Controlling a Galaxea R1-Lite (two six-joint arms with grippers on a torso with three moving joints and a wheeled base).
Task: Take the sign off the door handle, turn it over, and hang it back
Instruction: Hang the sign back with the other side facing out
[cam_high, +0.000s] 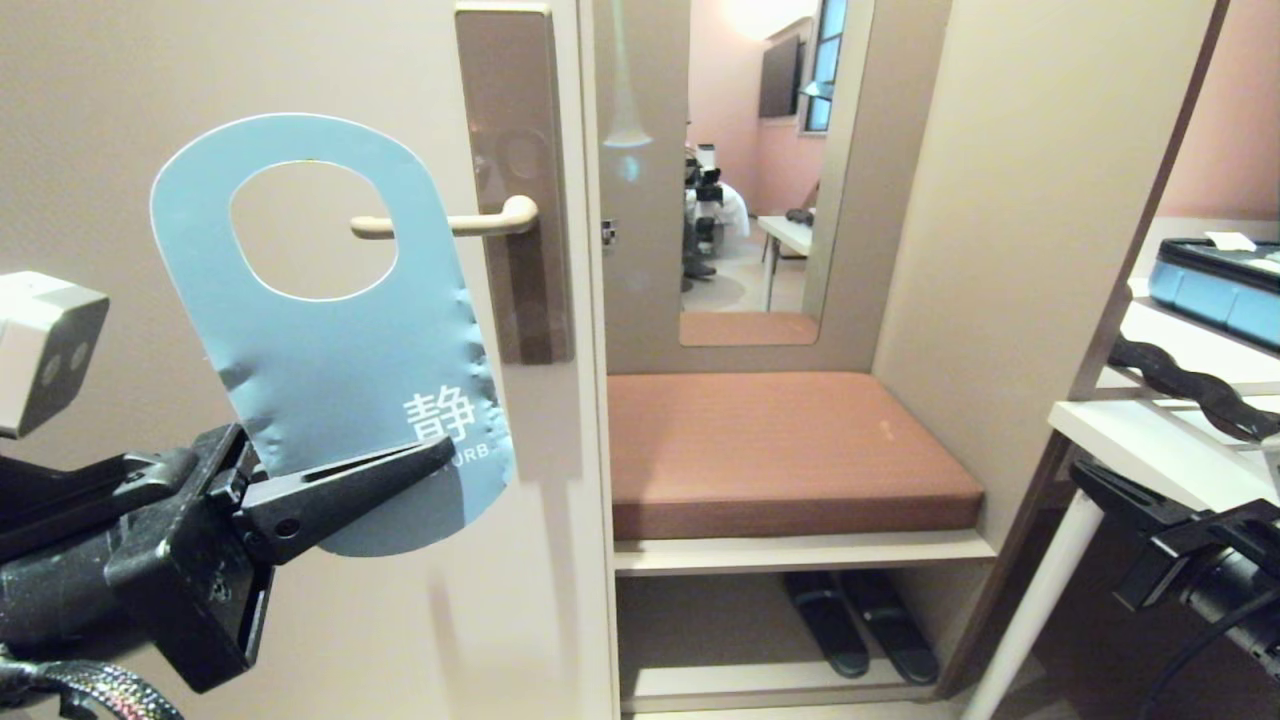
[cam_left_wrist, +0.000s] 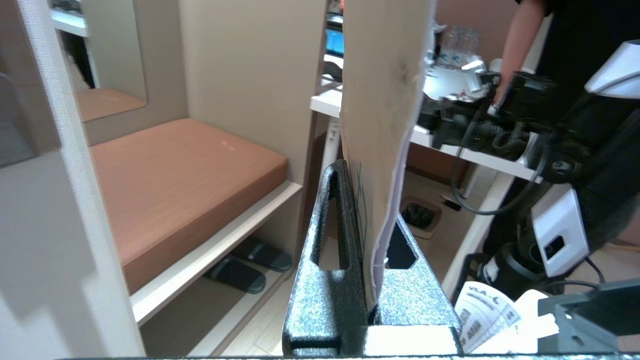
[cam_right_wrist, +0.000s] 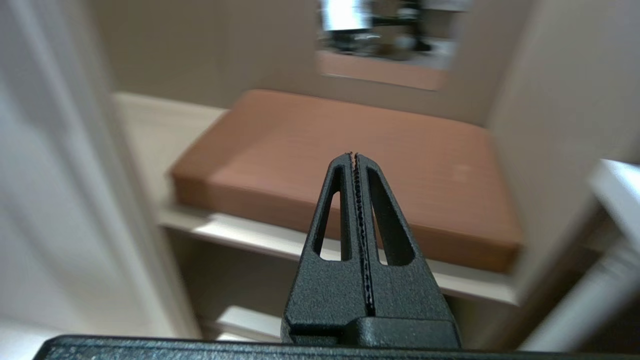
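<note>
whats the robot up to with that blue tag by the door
The left gripper is shut on the lower end of the sign, holding it up in front of the door with its blue-grey face toward the head camera. The tip of the door handle shows through the sign's oval hole, but whether the sign is on the lever cannot be told. The right gripper is shut and empty, off to the side by the white desk.

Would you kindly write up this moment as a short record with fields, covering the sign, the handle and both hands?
sign: blue-grey face toward the head camera, held up in front of the door, lower part pinched
door handle: beige lever, its tip seen through the sign's hole; whether it has entered the hole is unclear
left hand: shut on the sign
right hand: shut, empty, pointing toward the brown bench cushion
</note>
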